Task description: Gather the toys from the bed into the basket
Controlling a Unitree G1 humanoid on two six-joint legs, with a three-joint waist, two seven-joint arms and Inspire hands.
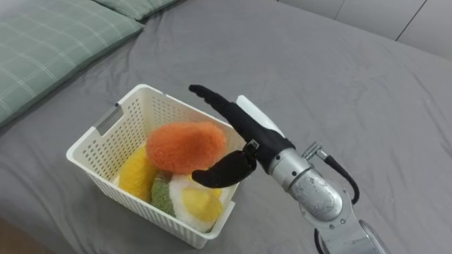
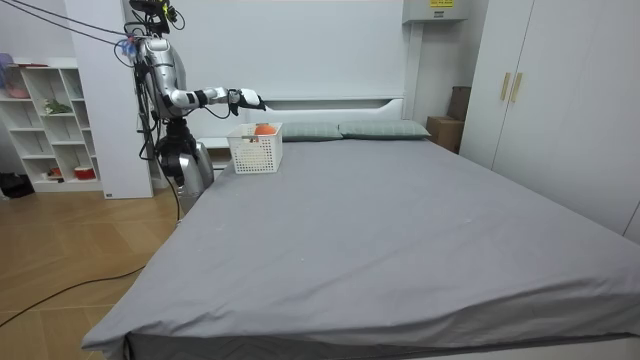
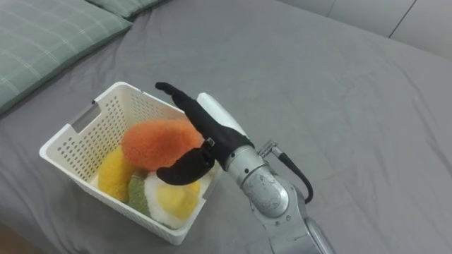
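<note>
So the white basket [image 1: 99, 152] is sitting on the grey bed [image 1: 318, 70] up near the green checked pillow [image 1: 42, 49], and it's already pretty stuffed. There's a yellow plush [image 1: 134, 173], a green one [image 1: 162, 196] and a white-and-yellow one [image 1: 200, 201], with an orange plush toy [image 1: 185, 146] piled on top. The right hand [image 1: 251, 137] hangs over the basket's right-hand corner, wide open, fingers stretched straight above the orange toy and the thumb spread below it. Can't tell if it's actually touching the toy. In the room view the robot stands beside the bed at the pillow end.
</note>
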